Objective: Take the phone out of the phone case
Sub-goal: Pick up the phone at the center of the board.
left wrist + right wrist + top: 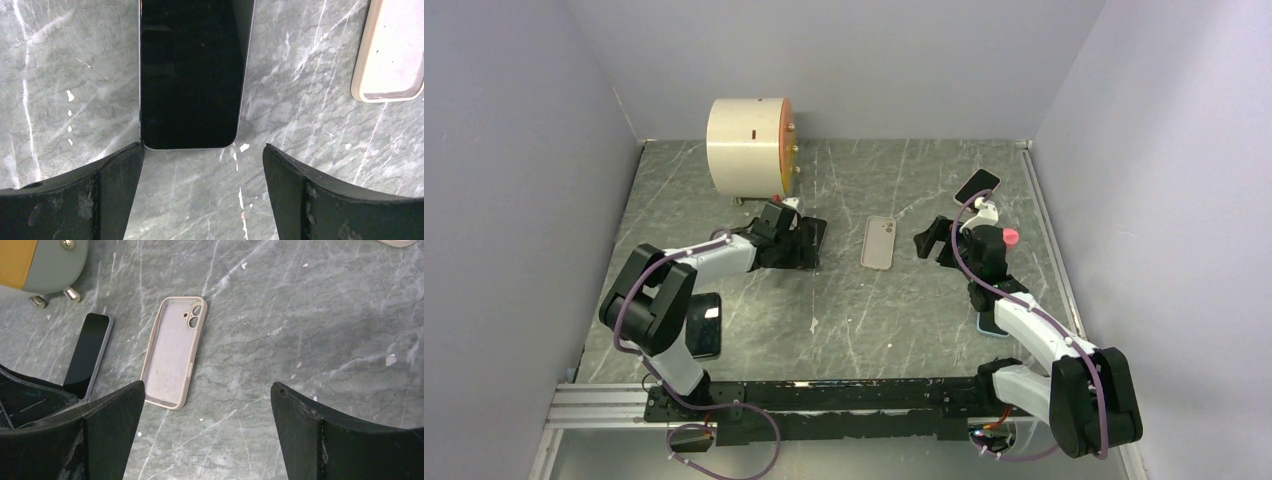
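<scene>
The beige phone case (878, 242) lies empty and face up at mid table, its inside showing in the right wrist view (174, 352). The black phone (812, 240) lies bare on the table to the left of it, screen up (192, 75). My left gripper (796, 232) sits at the phone's near end, open (203, 152), its fingertips just short of the phone's corners and nothing between them. The case's corner (392, 55) shows at the right of that view. My right gripper (934, 240) hangs open (207, 387) right of the case, holding nothing; the phone (89, 352) shows beyond the case.
A cream cylinder (749, 147) with an orange face stands at the back left. Another phone (977, 184) lies at the back right, a dark one (705, 325) by the left arm's base, and a light blue one (991, 322) under the right arm. Walls close in on three sides.
</scene>
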Controlling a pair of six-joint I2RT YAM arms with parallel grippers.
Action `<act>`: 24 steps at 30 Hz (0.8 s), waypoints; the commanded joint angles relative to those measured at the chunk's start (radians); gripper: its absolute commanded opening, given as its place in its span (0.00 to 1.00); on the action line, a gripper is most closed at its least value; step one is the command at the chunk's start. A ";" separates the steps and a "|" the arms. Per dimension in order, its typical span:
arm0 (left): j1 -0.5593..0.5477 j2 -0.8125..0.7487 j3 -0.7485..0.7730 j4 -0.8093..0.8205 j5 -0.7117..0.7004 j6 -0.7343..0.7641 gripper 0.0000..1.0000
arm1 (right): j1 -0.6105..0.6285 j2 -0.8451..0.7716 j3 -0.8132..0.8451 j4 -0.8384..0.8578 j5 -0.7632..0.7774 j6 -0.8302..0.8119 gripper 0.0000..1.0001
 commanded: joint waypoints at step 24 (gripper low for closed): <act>0.152 -0.543 -0.195 -0.504 -0.360 -0.367 0.94 | -0.003 -0.102 -0.028 0.096 -0.090 0.050 0.99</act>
